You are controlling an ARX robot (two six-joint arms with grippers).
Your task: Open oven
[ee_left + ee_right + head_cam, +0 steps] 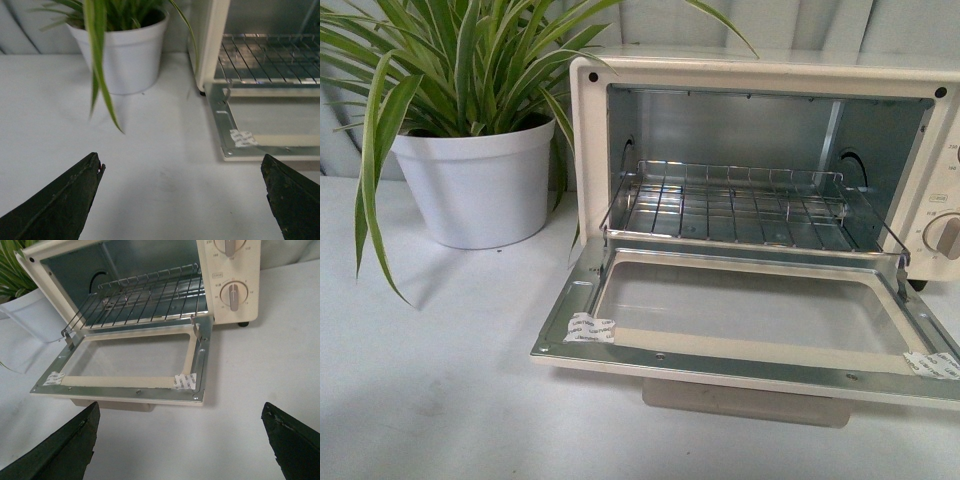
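The cream-white oven [590, 130] stands on the white table with its glass-windowed door [740, 320] folded down flat and fully open. The wire rack [740, 205] is pulled partly forward over the door. A round knob [946, 236] shows at its right edge, and the bar handle [745, 400] hangs under the door's front edge. Neither arm shows in the front view. My left gripper [182, 172] is open and empty over bare table, left of the door [270, 127]. My right gripper [182, 422] is open and empty, just in front of the door [135, 357].
A white pot [480, 180] with a long-leaved green plant [470, 60] stands left of the oven; it also shows in the left wrist view [127, 55]. A grey curtain hangs behind. White tape patches [588, 328] sit on the door's front corners.
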